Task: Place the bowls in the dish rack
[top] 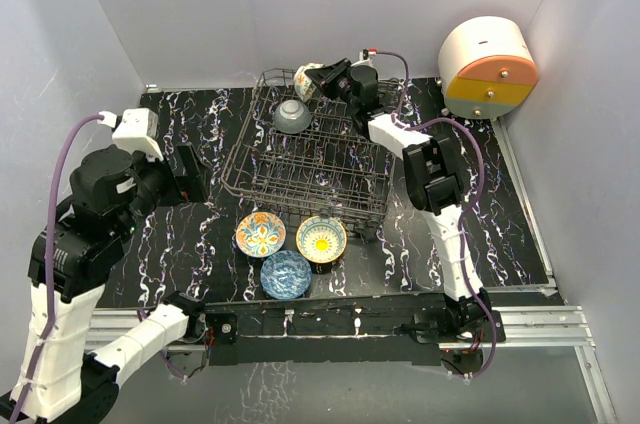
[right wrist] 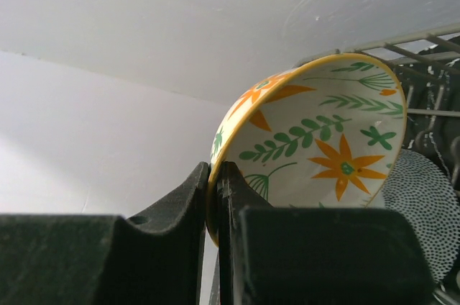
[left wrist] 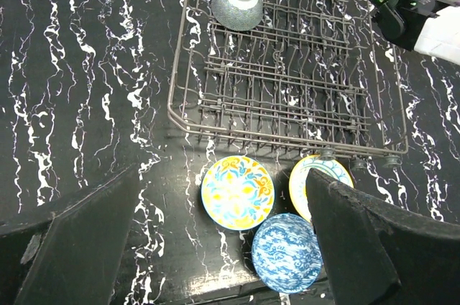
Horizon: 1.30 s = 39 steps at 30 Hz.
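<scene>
Three bowls sit on the table (top: pixel 200 124) near its front edge, just before the dish rack (top: pixel 240 156): orange-blue floral bowl (top: pixel 260 234), yellow sunflower bowl (top: pixel 321 238), blue bowl (top: pixel 286 274). My right claw (right wrist: pixel 213 175) pinches the rim of the orange-green floral bowl (right wrist: pixel 323 139), tilted over the rack's back end, near the speckled grey bowl (top: pixel 292 116) lying inside. My left claw (left wrist: pixel 221 175) hangs open toward the left edge.

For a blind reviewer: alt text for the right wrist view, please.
The right gripper pinches the rim of the orange-green floral bowl, tilted with its painted inside toward the camera. Behind, at right: dish rack wires and a speckled grey bowl.
</scene>
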{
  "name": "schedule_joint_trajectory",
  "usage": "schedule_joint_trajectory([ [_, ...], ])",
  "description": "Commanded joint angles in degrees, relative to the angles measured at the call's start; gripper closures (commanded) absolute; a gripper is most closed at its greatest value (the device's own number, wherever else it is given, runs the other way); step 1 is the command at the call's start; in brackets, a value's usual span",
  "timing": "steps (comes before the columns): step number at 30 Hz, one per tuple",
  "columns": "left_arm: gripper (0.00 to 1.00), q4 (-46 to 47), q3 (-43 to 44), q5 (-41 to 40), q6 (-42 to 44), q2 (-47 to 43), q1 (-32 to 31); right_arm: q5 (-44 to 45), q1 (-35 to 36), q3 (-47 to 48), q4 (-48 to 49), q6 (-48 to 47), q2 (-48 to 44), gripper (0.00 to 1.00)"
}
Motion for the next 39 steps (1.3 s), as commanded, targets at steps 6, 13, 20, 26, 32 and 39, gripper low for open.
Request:
schedule_joint_trajectory([
  [6, 0.03, 0.3, 0.1, -1.4, 2.4, 1.7, -0.2, 4.5, -0.8, 2.5, 7.7, 0.5, 1.5, 0.92],
  [13, 0.03, 0.5, -0.4, -0.9, 3.5, 2.5, -0.2, 6.0, -1.4, -0.2, 9.6, 1.5, 2.5, 0.92],
  [20, 0.03, 0.5, -0.8, -0.8, 3.7, 2.6, -0.2, 4.7, -1.5, -1.8, 8.8, 1.5, 3.5, 0.92],
  [26, 0.03, 0.7, -1.1, -0.6, 3.4, 2.3, -0.2, 3.4, -2.1, -7.2, 11.3, 3.3, 2.7, 0.92],
  [32, 0.03, 0.3, -1.4, -0.2, 3.4, 2.2, -0.2, 0.6, -2.3, -10.4, 14.8, 5.6, 3.7, 0.91],
  [39, 0.03, 0.7, -1.7, -0.2, 3.8, 2.1, -0.2, 2.2, -2.6, -17.6, 15.4, 5.1, -0.2, 0.85],
])
